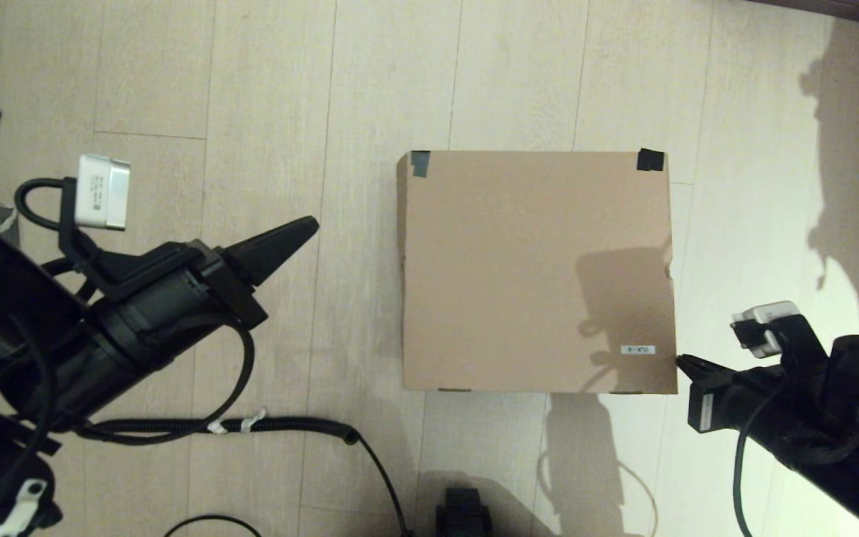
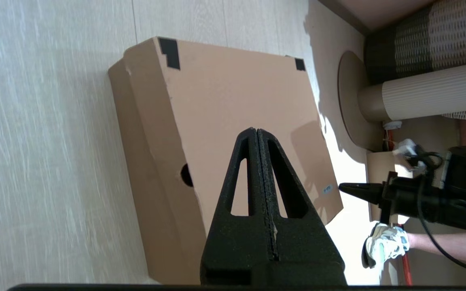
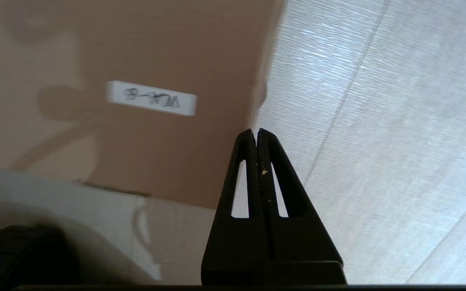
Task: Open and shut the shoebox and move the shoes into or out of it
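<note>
Shoebox (image 1: 537, 272) of plain brown cardboard lies lidded between my pressed-together grippers, right gripper (image 1: 681, 362) beside its near corner, left gripper (image 1: 312, 223) well apart.

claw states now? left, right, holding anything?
Left claw: closed, empty, beside the closed shoebox, left of it.
Right claw: closed, empty, at the shoebox's near right corner.

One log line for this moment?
shoebox: lid closed, on floor | left gripper: shut, off box's left | right gripper: shut, at near-right corner | shoes: unseen
</note>
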`<state>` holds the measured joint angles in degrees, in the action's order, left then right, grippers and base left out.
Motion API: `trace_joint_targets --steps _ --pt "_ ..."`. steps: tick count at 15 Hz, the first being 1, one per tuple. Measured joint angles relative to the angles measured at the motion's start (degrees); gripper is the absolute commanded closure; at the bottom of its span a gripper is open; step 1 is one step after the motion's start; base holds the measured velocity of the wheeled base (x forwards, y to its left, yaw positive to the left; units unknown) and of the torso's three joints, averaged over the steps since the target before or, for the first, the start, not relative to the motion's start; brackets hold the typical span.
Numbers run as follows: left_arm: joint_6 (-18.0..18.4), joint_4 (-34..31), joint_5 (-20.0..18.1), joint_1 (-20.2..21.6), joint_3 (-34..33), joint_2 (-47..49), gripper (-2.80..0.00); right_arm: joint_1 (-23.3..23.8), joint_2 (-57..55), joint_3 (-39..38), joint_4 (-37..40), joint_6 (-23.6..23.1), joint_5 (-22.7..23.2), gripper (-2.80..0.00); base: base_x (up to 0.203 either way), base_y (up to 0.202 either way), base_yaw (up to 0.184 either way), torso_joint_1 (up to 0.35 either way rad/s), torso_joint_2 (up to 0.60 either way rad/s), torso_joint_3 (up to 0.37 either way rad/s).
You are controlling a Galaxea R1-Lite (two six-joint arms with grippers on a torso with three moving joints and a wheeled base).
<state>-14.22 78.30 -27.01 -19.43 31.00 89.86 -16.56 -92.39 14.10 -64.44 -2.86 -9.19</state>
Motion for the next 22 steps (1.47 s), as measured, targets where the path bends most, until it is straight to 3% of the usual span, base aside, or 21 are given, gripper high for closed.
trace_joint_targets --steps 3,6,9,11,15,18,20,22 --pt "0.0 0.0 0.2 0.6 -1.5 -0.4 0.00 -2.0 0.7 0.3 0.0 0.4 -6.0 0.00 0.000 0.000 0.000 0.000 0.00 0.000" --pt "0.0 0.0 0.2 1.4 -5.6 -2.3 0.00 2.2 5.0 -0.7 0.3 0.3 -6.2 0.00 0.000 0.000 0.000 0.000 0.00 0.000" --pt "0.1 0.1 2.2 3.3 -12.4 -6.9 0.00 3.2 13.9 -4.9 0.5 -0.6 -6.3 0.00 0.000 0.000 0.000 0.000 0.00 0.000" --pt "0.5 -0.1 3.4 8.3 -19.1 -11.4 0.00 3.6 20.0 -10.3 0.9 -0.7 -7.9 0.00 0.000 0.000 0.000 0.000 0.00 0.000" --pt "1.8 -3.8 3.8 23.3 -28.6 -25.0 0.00 4.3 28.9 -13.8 4.4 2.1 -19.2 0.00 0.000 0.000 0.000 0.000 0.00 0.000" --pt "3.4 -17.6 1.1 30.7 -29.5 -43.0 0.00 6.7 40.9 -14.1 12.4 3.2 -21.9 0.00 0.000 0.000 0.000 0.000 0.00 0.000" --pt "5.2 -34.4 -0.3 33.6 -28.1 -56.4 0.00 10.6 50.3 -14.1 19.3 3.6 -22.1 0.00 0.000 0.000 0.000 0.000 0.00 0.000" --pt "6.6 -52.6 2.1 35.5 -26.5 -66.0 0.00 13.7 59.8 -14.1 27.1 2.1 -18.3 0.00 0.000 0.000 0.000 0.000 0.00 0.000"
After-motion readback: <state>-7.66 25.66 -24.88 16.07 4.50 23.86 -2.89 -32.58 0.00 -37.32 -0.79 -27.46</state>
